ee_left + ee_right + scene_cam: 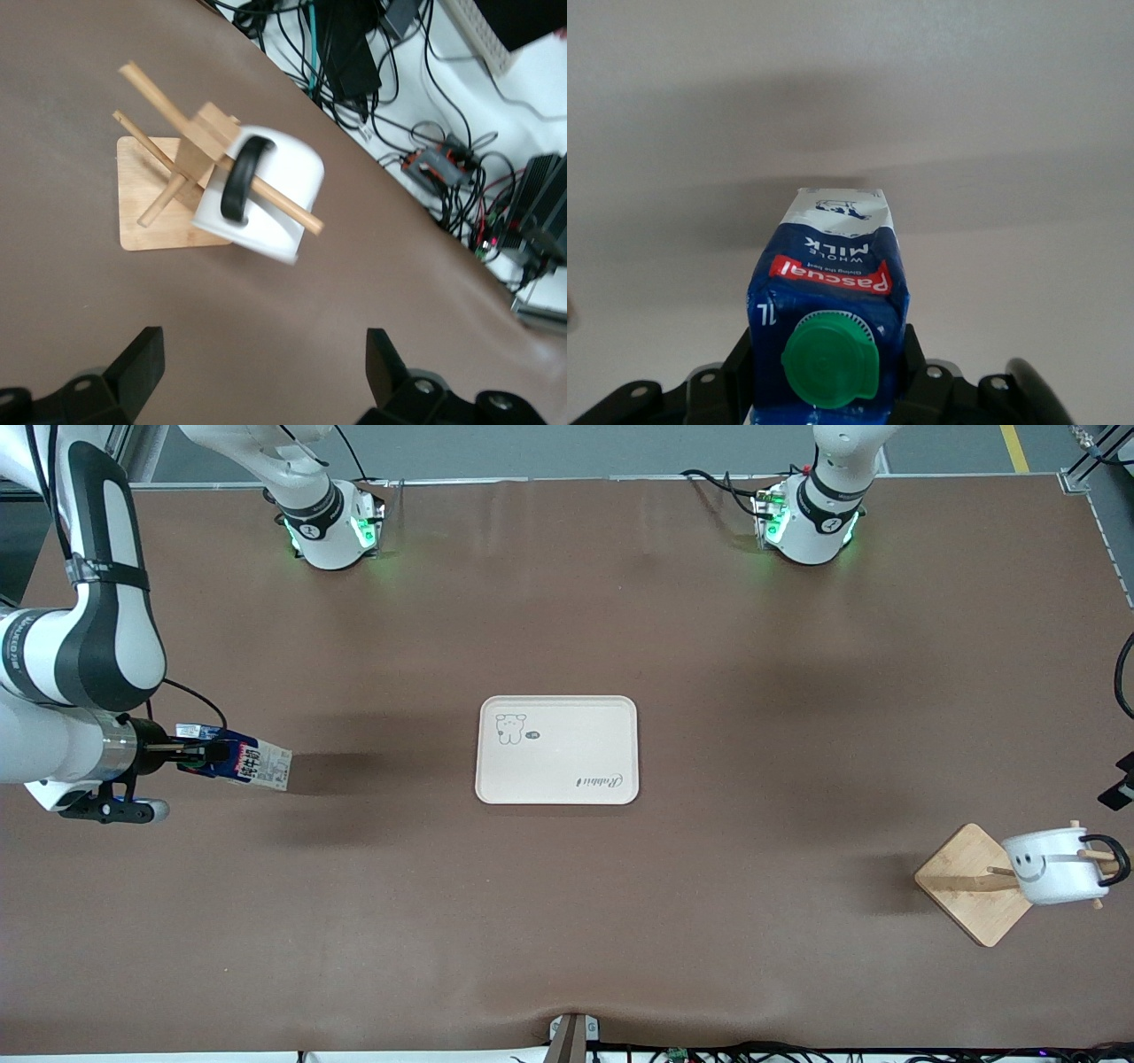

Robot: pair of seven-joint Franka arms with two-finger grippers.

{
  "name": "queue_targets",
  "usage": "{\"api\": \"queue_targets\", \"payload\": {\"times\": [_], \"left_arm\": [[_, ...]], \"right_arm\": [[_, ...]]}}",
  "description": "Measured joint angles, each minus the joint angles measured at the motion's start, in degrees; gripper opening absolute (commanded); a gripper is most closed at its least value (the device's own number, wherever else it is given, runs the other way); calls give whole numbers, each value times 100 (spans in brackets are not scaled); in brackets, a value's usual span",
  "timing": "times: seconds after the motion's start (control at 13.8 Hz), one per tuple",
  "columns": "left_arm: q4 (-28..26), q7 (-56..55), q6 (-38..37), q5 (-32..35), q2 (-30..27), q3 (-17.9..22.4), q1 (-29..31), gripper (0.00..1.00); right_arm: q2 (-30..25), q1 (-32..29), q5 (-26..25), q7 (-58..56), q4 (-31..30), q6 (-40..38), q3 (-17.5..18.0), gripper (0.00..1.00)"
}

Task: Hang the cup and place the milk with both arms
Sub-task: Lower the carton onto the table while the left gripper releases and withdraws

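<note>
1. Milk (237,760) clamped in the right gripper (197,756), carried roughly upright over bare table at the right arm's end.
2. Tray (557,797) lies toward table centre from it.
3. Cup (1056,865) hangs by its handle on the rack (973,884); left gripper (264,370) released, above it.

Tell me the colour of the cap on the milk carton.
Green: the round cap on the milk carton shows best in the right wrist view.

I can't read the milk carton's (236,760) side print from the front camera, and the left gripper (264,363) is cut off at the wrist view's edge.
</note>
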Motion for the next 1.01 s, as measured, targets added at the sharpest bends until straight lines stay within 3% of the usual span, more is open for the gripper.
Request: {"api": "queue_targets", "payload": {"times": [0.22,0.72,1.01], "left_arm": [[524,-6,-923,614,-7,-18,-401,100],[958,7,-2482,703,-175,-367,-626,100],[1001,44,-3199,726,-461,-527,-630,100]], "right_arm": [[-2,-114,-185,-129,-268,119,0,33],[-464,-323,-195,-216,-1492,993,11,33],[-598,-323,-198,-216,-1766,1154,21,35]]}}
